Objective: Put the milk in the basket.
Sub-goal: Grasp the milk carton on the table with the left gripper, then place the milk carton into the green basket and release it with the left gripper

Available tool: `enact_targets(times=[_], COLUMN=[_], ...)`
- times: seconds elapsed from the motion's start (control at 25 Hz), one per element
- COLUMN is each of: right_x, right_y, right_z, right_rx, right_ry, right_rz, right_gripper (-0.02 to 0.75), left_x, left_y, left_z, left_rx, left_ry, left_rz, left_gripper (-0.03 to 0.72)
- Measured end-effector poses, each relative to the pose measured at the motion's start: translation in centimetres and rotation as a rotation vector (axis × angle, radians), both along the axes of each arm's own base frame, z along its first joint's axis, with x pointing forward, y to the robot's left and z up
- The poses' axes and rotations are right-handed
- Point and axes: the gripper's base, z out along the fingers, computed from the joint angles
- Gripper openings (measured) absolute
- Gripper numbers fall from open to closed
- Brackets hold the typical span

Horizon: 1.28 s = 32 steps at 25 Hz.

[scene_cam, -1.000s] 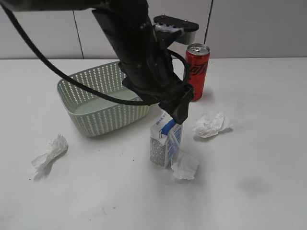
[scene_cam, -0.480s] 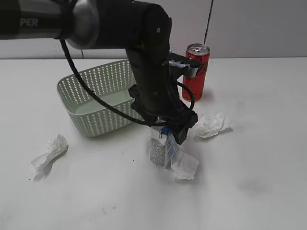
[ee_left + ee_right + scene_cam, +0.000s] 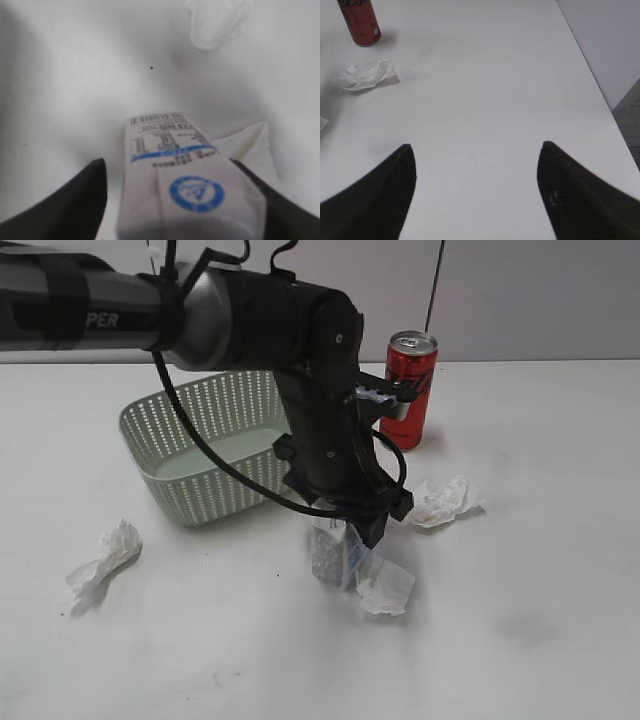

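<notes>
Exterior: the milk [image 3: 334, 558] stood upright on the table [image 3: 520, 570], just in front of the basket [image 3: 205, 455]. A tissue [image 3: 385, 587] touched its right base, another tissue [image 3: 443, 500] lay right of it, a third tissue [image 3: 103, 555] far left, the red can [image 3: 407, 389] behind. The left gripper [image 3: 352, 530] sat over the carton top.

Left wrist: fingers [image 3: 75, 200] spread apart, flanking the carton [image 3: 187, 187], a gap on the left side only; white top, blue round logo.

Right wrist: right gripper [image 3: 475, 192] was spread wide, holding nothing, over bare table well right of the milk.
</notes>
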Motion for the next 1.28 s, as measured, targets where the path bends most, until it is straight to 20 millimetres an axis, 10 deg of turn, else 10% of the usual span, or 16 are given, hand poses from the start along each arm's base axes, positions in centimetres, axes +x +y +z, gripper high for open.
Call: enact_targets(times=[0.2,0.52,0.88,1.12,1.28], right_x=[0.0,0.0,0.0,0.0,0.0], right_y=[0.0,0.0,0.0,0.0,0.0], right_z=[0.0,0.0,0.0,0.0,0.0], right_rx=[0.0,0.0,0.0,0.001,0.0], right_ry=[0.0,0.0,0.0,0.0,0.0], right_rz=[0.0,0.0,0.0,-0.001,0.0], right_gripper=[0.587,0.585,0.585,0.586,0.586], left_x=[0.0,-0.2,1.3,4.5,7.8], left_y=[0.0,0.1,-0.2,5.9,11.3], left_z=[0.0,0.9,10.1,17.6,18.1], left_rx=[-0.001,0.043,-0.062,-0.118,-0.093], left_ry=[0.001,0.049,-0.104,-0.297,-0.318], left_rz=[0.005,-0.019,-0.033,0.122,0.263], left_gripper=[0.338,0.321,0.319,0.319,0.319])
